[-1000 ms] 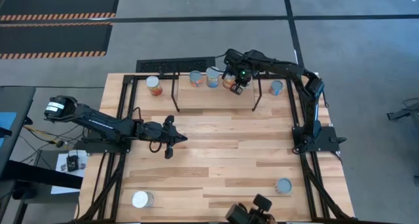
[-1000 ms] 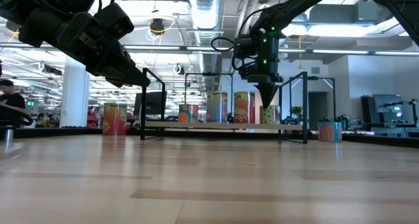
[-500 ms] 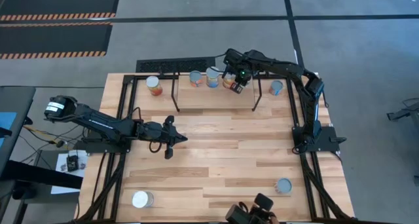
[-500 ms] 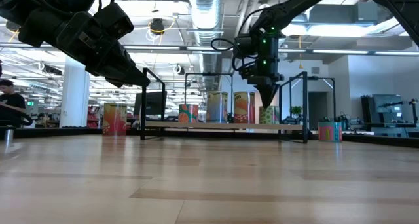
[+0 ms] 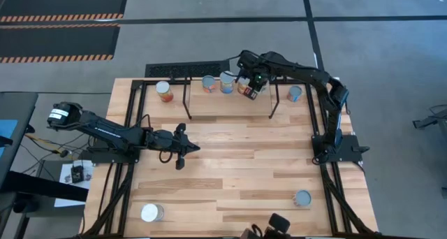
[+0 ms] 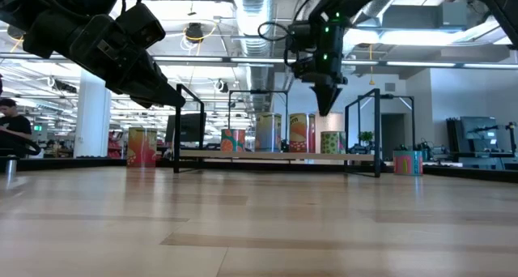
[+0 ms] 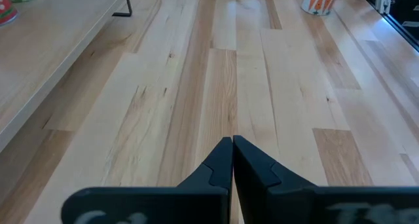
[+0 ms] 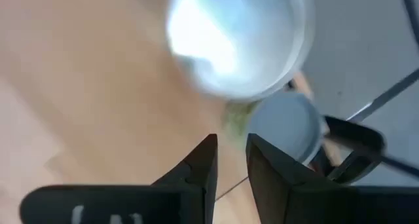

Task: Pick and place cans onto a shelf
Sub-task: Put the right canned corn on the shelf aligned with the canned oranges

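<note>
The shelf (image 5: 230,105), a light-wood platform with black rod uprights, stands at the table's far side. Several cans stand upright on it (image 6: 233,140) (image 6: 268,133) (image 6: 302,133), among them a short green-labelled can (image 6: 332,142). My right gripper (image 6: 325,108) hangs above that green can, pointing down, open with nothing between its fingers (image 8: 229,160). Its wrist view shows a silvery can top (image 8: 236,40) and a blue-grey one (image 8: 285,122) below. My left gripper (image 5: 183,149) hovers shut over the table's left middle (image 7: 232,144).
One can (image 5: 164,91) stands on the table left of the shelf and another (image 5: 295,93) right of it. Two more stand near the front edge, a white-topped can (image 5: 151,212) and a blue-grey-topped can (image 5: 302,198). Bare wood lies between the arms.
My right gripper has risen straight up from the top of the green-labelled can, which stays upright on the shelf.
</note>
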Available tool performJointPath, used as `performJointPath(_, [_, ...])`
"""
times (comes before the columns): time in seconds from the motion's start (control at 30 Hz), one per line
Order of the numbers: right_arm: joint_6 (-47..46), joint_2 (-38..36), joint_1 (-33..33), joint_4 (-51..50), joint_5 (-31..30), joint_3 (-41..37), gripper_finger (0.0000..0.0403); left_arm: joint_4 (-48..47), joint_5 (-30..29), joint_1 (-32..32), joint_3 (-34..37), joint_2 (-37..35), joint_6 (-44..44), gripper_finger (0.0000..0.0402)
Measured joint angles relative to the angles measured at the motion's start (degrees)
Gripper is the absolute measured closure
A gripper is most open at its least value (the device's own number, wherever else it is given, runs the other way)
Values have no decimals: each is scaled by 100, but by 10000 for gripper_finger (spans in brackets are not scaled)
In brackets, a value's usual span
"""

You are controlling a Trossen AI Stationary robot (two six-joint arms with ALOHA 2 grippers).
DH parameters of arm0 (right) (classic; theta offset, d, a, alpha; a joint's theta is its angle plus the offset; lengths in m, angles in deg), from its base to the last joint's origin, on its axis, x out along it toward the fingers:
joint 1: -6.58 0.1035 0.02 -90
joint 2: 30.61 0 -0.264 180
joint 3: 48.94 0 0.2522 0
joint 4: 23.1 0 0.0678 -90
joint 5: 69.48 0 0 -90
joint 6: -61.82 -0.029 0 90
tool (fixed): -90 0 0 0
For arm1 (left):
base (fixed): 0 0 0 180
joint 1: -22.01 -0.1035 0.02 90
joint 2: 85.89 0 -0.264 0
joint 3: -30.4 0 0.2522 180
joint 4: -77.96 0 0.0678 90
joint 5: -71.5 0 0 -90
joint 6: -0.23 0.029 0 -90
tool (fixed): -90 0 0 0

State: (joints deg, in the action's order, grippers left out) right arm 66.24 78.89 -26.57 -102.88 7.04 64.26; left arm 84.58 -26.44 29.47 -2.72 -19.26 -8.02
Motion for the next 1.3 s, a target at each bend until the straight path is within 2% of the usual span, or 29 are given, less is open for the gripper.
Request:
performJointPath(0.2, [-86, -471, 480, -446, -3, 25, 348, -25, 0, 0, 0, 0, 0, 401])
performJointPath(0.3, [-144, -853, 766, -283, -4, -63, 385, -46, 0, 2, 0, 0, 0, 401])
performJointPath(0.37, [-144, -1160, 969, 75, 8, -254, 394, -46, 0, 4, 0, 0, 0, 401])
performJointPath(0.5, [-158, -1909, 1396, 1333, 184, -1123, 386, -46, 0, 57, 0, 0, 17, 401])
performJointPath(0.67, [-183, -2826, 1908, 3385, 678, -2737, 397, -42, 0, 127, 0, 0, 74, 401])
performJointPath(0.8, [-170, -3459, 2361, 5191, 701, -4058, 392, -42, 0, 127, 0, 0, 94, 401])
performJointPath(1.0, [-107, -4103, 3030, 7976, 709, -5806, 399, -45, 39, 129, 0, 0, 48, 401])
performJointPath(1.1, [-129, -4184, 3305, 9108, 711, -6449, 394, -103, 377, 129, 2, 0, 48, 401])
performJointPath(1.2, [-330, -4142, 3515, 9632, 712, -6752, 379, -141, 592, 129, 2, 0, 48, 401])
performJointPath(1.3, [-400, -3945, 3635, 9582, 712, -6790, 367, -151, 619, 129, 2, 0, 44, 401])
